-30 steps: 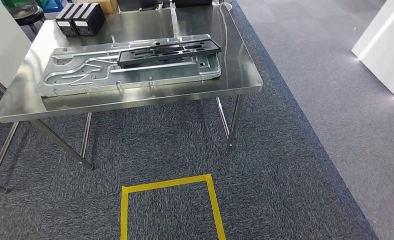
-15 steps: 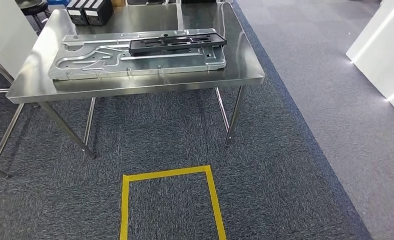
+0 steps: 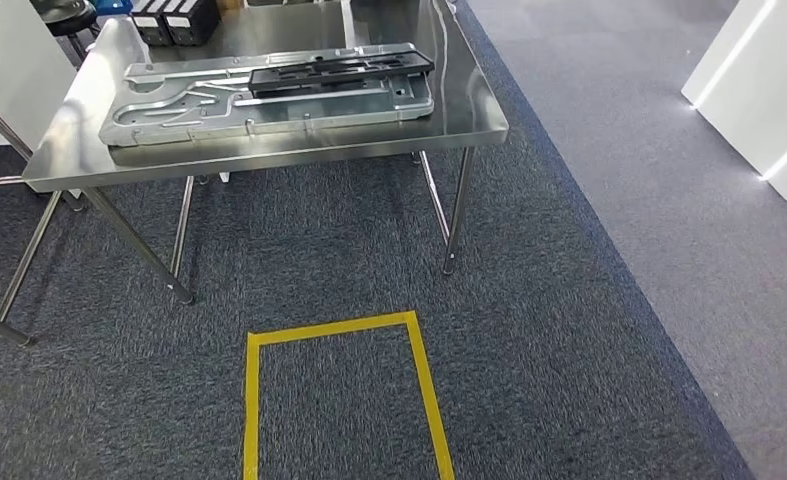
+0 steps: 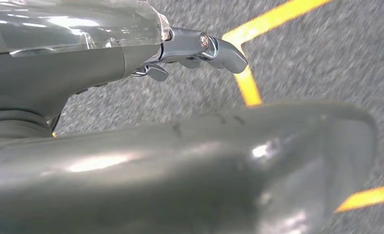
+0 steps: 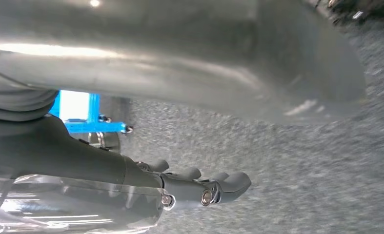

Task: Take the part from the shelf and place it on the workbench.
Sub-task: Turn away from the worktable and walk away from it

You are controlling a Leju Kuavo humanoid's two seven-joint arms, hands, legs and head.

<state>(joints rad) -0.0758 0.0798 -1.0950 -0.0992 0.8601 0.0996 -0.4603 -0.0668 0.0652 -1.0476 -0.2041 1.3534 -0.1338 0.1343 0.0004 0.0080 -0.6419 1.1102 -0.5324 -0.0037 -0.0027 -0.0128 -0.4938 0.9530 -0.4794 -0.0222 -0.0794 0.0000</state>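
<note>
On workbench (image 3: 469, 110): black part (image 3: 339, 72) (unlabelled)

Left hand (image 4: 194, 48): thick grey thumb (image 4: 258, 161) with a smooth, glossy, rounded tip; darker grey fingers (image 4: 229, 51) with a bright screw head at a pivot. Clear plastic wrap covers the grey casing behind the fingers.

Right hand (image 5: 199, 187): same build. Broad grey thumb (image 5: 258, 73), dark fingers (image 5: 231, 183) with rounded tips, two silver screws beside them, clear wrap over the casing.
</note>
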